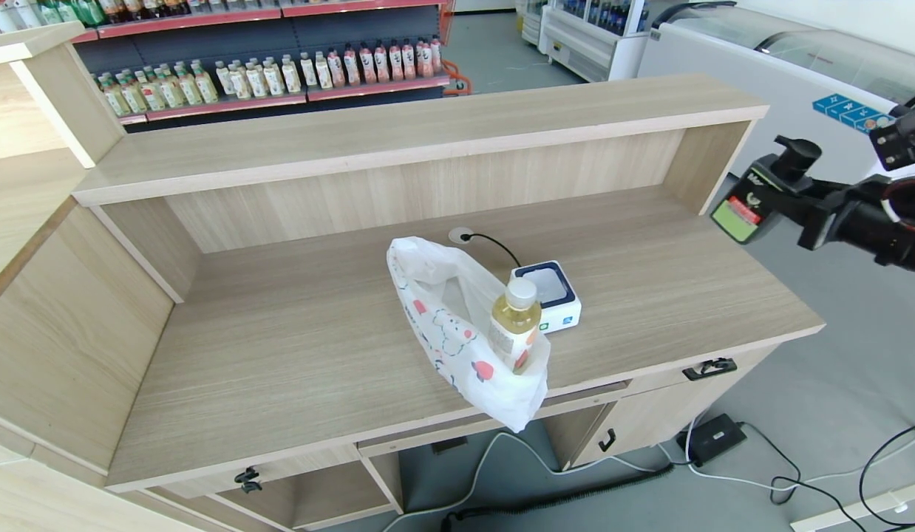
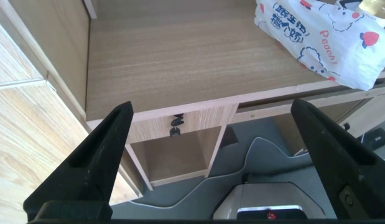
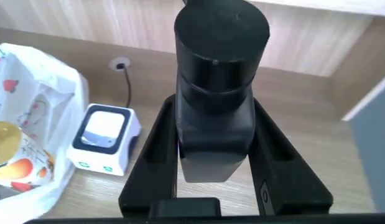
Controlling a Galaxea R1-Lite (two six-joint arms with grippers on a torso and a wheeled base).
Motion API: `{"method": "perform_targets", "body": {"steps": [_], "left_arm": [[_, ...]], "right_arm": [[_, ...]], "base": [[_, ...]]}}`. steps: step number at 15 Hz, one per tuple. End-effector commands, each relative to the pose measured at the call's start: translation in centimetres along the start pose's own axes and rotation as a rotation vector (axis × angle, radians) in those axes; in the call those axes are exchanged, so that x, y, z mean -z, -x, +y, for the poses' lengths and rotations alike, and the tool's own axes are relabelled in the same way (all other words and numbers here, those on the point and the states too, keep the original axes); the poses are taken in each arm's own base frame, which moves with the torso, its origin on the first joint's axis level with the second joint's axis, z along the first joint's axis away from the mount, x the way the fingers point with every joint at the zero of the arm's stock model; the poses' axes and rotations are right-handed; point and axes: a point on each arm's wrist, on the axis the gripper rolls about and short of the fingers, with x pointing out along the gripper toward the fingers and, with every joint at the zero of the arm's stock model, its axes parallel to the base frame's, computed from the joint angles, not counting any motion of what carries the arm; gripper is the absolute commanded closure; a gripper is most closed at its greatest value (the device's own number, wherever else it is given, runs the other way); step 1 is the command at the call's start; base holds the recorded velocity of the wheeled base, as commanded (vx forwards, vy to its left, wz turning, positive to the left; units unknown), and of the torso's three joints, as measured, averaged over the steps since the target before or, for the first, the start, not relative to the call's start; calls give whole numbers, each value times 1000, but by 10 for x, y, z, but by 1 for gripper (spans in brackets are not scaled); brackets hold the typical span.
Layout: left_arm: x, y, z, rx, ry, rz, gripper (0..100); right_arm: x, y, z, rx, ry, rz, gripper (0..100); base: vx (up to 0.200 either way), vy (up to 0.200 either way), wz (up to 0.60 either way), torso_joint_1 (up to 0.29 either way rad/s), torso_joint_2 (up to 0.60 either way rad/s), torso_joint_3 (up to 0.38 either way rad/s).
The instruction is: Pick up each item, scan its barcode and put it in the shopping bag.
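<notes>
The right pincer (image 1: 790, 193) was clamped on a black bottle (image 1: 769, 185), one finger on each side of its body. In the right wrist view the pincer (image 3: 214, 118) gripped the bottle (image 3: 221, 37) below its broad black cap. From the head view the bottle lay tilted, cap toward 1 o'clock. Its green-and-red labelled end pointed toward 7 o'clock, in the air off the right end of the counter (image 1: 280, 332).

The barcode scanner (image 1: 550, 292) stood well apart from that pincer, toward 8 o'clock from it, window up, near the counter's middle. Its black cable (image 1: 496, 244) ran off toward 11 o'clock. The white printed shopping bag (image 1: 457, 347) lay just beside the scanner, at its 8 o'clock. One corner of the bag hung over the counter's front edge. A tea bottle (image 1: 515, 325) stood upright in the bag's open mouth, at the end nearest the scanner. The right wrist view showed the scanner (image 3: 105, 140) and the bag (image 3: 30, 93) side by side.

The left pincer (image 2: 214, 158) hung with its jaws spread wide and nothing between them. It was high in front of the counter, with the bag (image 2: 316, 37) farther off on the counter top.

Behind the counter, shelves of drinks (image 1: 280, 74) stood at 11 o'clock and a freezer chest (image 1: 760, 59) at 1 o'clock.
</notes>
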Motion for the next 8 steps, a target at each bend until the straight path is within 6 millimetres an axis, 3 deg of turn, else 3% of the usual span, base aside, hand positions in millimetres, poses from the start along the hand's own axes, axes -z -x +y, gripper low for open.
{"method": "perform_targets", "body": {"steps": [1, 3, 6, 8], "left_arm": [[0, 0, 0, 0, 0, -1, 0], [0, 0, 0, 0, 0, -1, 0], [0, 0, 0, 0, 0, -1, 0], [0, 0, 0, 0, 0, 0, 0]], "right_arm": [[-4, 48, -14, 120, 189, 54, 100], [1, 58, -19, 141, 303, 87, 100], [4, 52, -16, 111, 267, 80, 100], [-1, 50, -9, -15, 288, -14, 100]], "base": [[0, 0, 0, 0, 0, 0], [0, 0, 0, 0, 0, 0], [0, 0, 0, 0, 0, 0], [0, 0, 0, 0, 0, 0]]}}
